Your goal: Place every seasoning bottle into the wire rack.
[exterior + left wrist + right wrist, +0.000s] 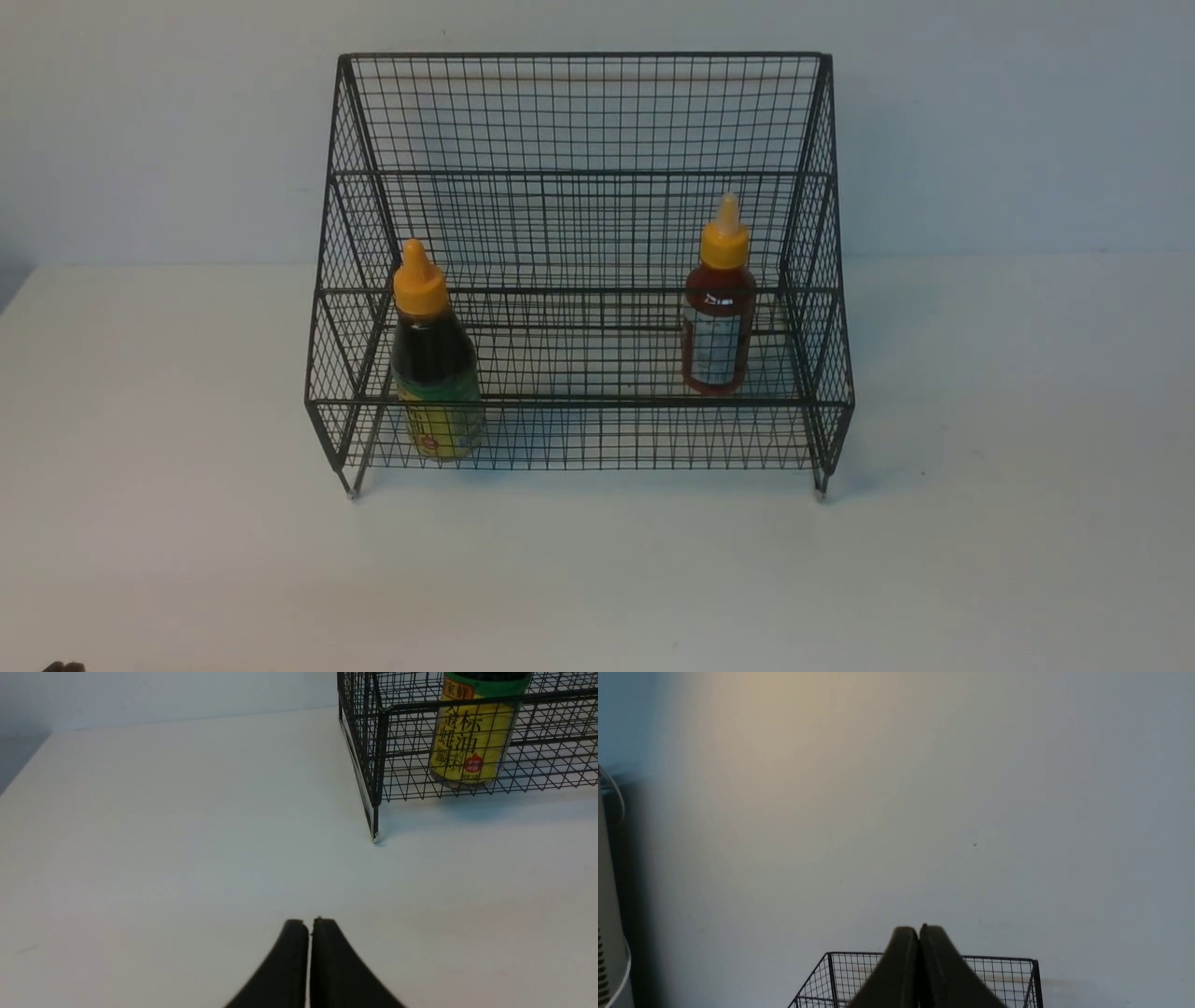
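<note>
The black wire rack (579, 112) stands on the white table in the middle of the front view. The dark-sauce bottle (433, 359) with a green-yellow label stands upright on the rack's lowest tier at the left. It also shows in the left wrist view (472, 737). The red-sauce bottle (717, 308) with a white label stands upright on the middle tier at the right. My left gripper (309, 922) is shut and empty, low over the table, in front of and left of the rack (373, 765). My right gripper (918, 929) is shut and empty, facing the wall above the rack's top edge (999, 970).
The white table (597, 579) runs wide in front of and beside the rack. A pale wall stands behind it. A dark bit of my left arm (63, 666) shows at the bottom left corner of the front view. A pale device with a cable (607, 905) stands at the edge of the right wrist view.
</note>
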